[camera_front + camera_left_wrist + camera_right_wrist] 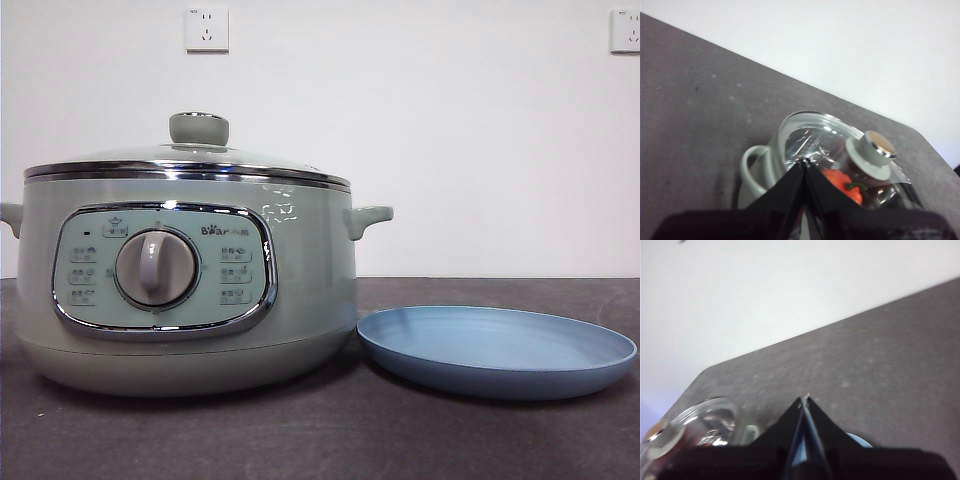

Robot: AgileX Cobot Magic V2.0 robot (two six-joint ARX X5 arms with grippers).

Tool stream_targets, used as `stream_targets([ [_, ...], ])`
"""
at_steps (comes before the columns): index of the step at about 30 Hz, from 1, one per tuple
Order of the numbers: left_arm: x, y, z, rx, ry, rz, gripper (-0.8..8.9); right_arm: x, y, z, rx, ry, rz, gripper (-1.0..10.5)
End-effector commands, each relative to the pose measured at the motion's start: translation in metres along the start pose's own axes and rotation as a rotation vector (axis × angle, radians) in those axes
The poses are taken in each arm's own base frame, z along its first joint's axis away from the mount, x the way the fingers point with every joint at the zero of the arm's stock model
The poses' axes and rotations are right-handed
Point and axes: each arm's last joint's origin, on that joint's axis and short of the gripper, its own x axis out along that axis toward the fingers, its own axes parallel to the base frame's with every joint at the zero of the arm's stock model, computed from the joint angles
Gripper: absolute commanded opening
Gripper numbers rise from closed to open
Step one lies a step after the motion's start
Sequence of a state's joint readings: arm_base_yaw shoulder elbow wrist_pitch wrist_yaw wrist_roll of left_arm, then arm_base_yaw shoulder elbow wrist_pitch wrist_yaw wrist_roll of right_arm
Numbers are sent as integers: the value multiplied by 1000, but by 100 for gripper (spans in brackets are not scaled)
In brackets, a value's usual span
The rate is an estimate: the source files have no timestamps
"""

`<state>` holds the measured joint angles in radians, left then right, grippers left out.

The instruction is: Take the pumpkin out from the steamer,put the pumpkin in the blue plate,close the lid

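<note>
Lid [190, 160] is sitting on the steamer [185, 290], enclosing the pumpkin [842, 182]; blue plate [497, 350] is lying empty beside it on the worktop [320, 440]. Both end effectors, left [804, 163] and right [805, 399], are hanging closed, gripping nothing. Risk: the smooth knob [872, 150] slipping from the jaws, dropping the glass lid

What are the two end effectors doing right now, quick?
Left end effector: closed, holding nothing, back from the steamer.
Right end effector: closed, holding nothing.
</note>
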<state>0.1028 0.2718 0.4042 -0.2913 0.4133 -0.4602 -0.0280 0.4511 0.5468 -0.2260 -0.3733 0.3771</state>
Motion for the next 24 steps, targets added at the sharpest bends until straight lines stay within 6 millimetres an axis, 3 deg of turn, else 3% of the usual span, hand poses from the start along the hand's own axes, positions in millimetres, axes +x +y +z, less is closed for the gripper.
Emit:
stream_targets([
  [1,5,-7,16,80,25,-34,-7,5,5,14,-62,32,40,-7],
  [11,29,-32,77,189,194,-177,-6,29,13,49,-177,220,152,-2],
  [17,43,-44,96,259,310,-202,8,38,14,58,-200,309,198,23],
  [18,45,-46,98,260,320,-206,33,39,15,58,-199,311,199,68],
  [22,53,-51,101,259,344,-223,402,40,15,58,-200,311,191,361],
  [24,57,-53,99,259,354,-225,428,40,15,58,-195,311,188,416],
])
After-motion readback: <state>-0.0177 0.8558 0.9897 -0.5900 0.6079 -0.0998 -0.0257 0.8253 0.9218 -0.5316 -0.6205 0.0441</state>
